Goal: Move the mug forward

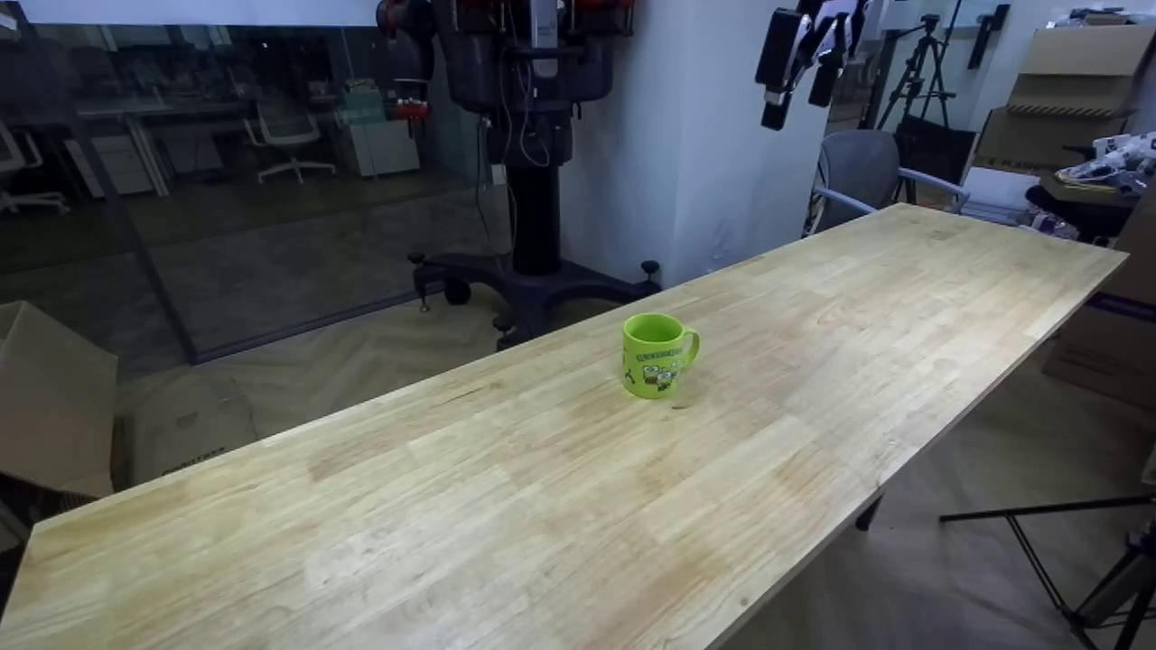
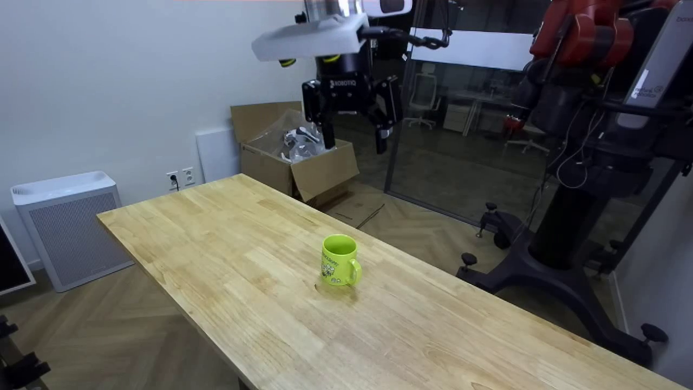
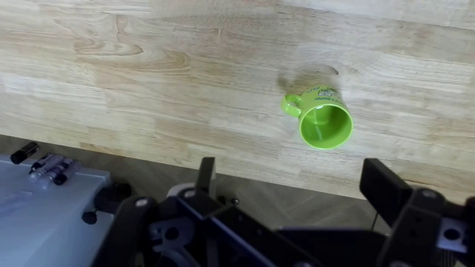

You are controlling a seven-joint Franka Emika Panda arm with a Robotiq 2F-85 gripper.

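The lime-green mug (image 1: 654, 359) stands upright on the long light-wood table (image 1: 506, 524), around the middle of its width. It also shows in an exterior view (image 2: 337, 265), with its handle toward the camera's right. In the wrist view the mug (image 3: 326, 124) lies beyond the fingertips, its mouth facing the camera and its handle to the left. My gripper (image 2: 355, 146) is open and empty, high above the table and apart from the mug. It also shows at the top of an exterior view (image 1: 799, 104) and, with fingers wide apart, in the wrist view (image 3: 289, 167).
A dark robot with red parts on a wheeled base (image 1: 533, 298) stands past the table's far edge. An open cardboard box (image 2: 325, 168) and an air purifier (image 2: 81, 227) stand by the wall. A chair (image 1: 858, 176) is near the table's far end. Markers (image 3: 52, 168) lie on a white surface.
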